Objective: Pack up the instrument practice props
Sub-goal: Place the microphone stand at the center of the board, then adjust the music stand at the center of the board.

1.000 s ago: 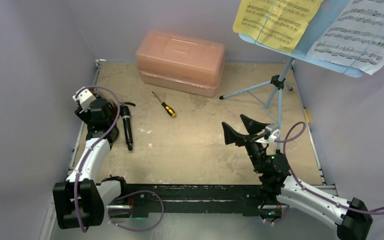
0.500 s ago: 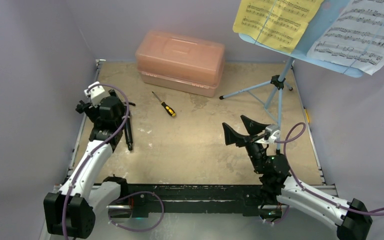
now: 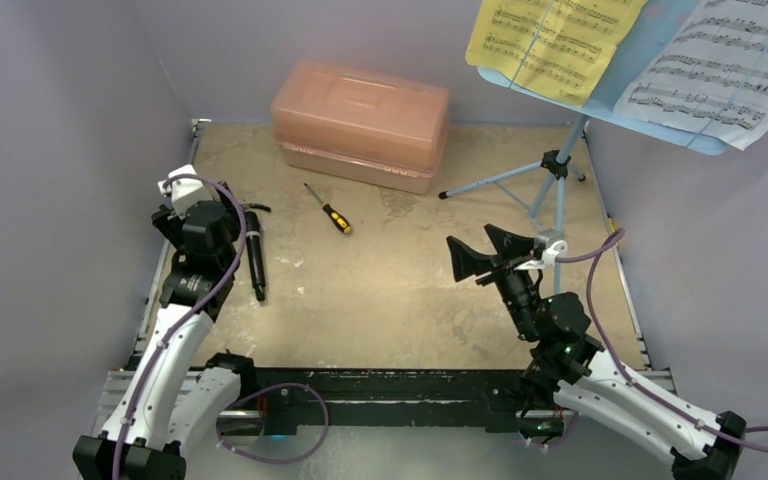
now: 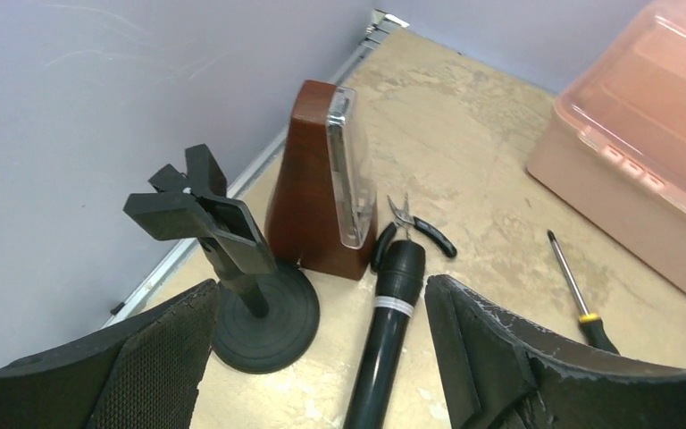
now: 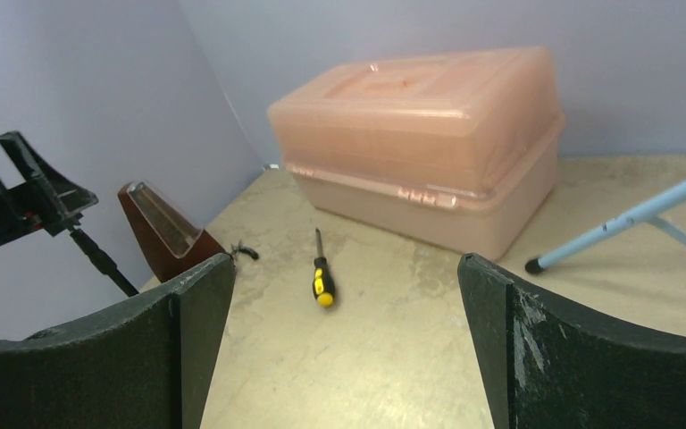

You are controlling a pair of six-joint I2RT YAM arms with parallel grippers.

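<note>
The light-blue music stand [image 3: 558,170] stands at the back right on its tripod. It holds a yellow sheet [image 3: 550,40] and a white sheet [image 3: 725,70]. The brown metronome [image 4: 317,188] stands by the left wall, next to a black post on a round base [image 4: 263,313]. A black microphone [image 4: 389,331] lies flat beside them and also shows in the top view [image 3: 254,255]. My left gripper [image 4: 320,295] is open and empty, just above and short of these. My right gripper [image 3: 490,255] is open and empty over the middle right of the table.
A closed pink plastic case [image 3: 360,125] sits at the back centre. A yellow-and-black screwdriver [image 3: 330,212] lies in front of it. Small black pliers [image 4: 424,228] lie by the metronome. A stand leg [image 5: 625,219] reaches towards the case. Walls close in left and right.
My left arm has swung, moving its wrist up and away from the black microphone and the metronome. My right gripper has turned slightly. Both stay open and nothing on the table has moved.
</note>
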